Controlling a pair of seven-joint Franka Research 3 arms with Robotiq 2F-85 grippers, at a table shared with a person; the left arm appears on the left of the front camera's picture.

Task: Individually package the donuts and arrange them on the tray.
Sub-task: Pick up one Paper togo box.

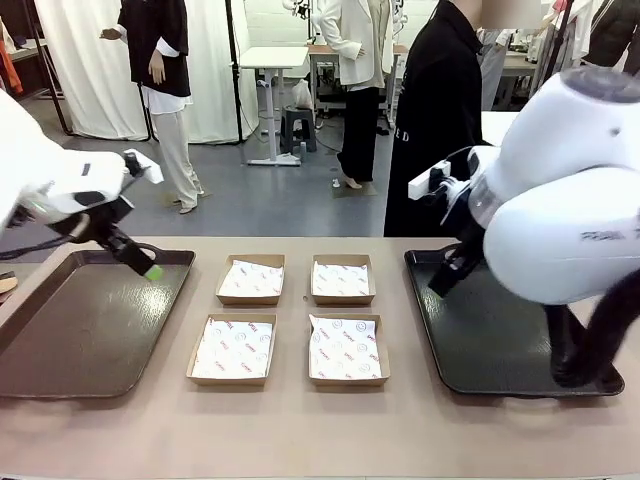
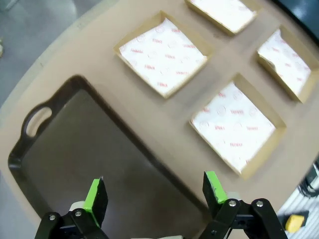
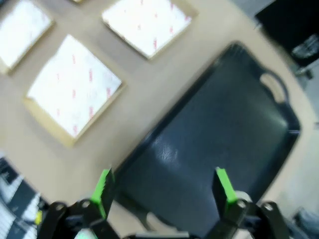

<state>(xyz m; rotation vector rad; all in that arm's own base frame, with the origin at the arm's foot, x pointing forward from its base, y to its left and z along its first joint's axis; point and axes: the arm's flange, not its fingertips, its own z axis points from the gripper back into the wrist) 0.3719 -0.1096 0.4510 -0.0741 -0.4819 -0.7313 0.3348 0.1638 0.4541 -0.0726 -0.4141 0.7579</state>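
Left tool (image 1: 150, 270): at the left of the front view, tilted down over the far right corner of the left tray (image 1: 80, 330). In the left wrist view the left tool (image 2: 155, 194) has its green pads spread wide with nothing between them, and the tray's bare surface lies under them.
Right tool (image 1: 440, 285): right of centre in the front view, over the far left part of the right tray (image 1: 490, 350). In the right wrist view the right tool (image 3: 163, 186) is parted wide and grips nothing. That picture is somewhat blurred.
Left tray (image 2: 89, 149): dark brown, bare, with a slot handle at its end in the left of the wrist frame.
Right tray (image 3: 219, 129): black, glossy, bare, with a slot handle toward the upper right of the wrist frame.
Boxes (image 1: 251, 279): four shallow brown cardboard boxes in two rows of two at the centre of the tabletop (image 1: 300, 430), between the trays and apart from each other.
Paper liners (image 1: 232, 349): a white sheet in each box, with repeated small red print that is too small to read in any view.
Right arm lettering: dark print on the white casing (image 1: 610, 235) at the right edge, cut off and not readable whole.
Person (image 1: 435, 110): in black, standing at the far edge of the tabletop behind the right tray. There are small white letters on the garment, but I cannot read them surely.
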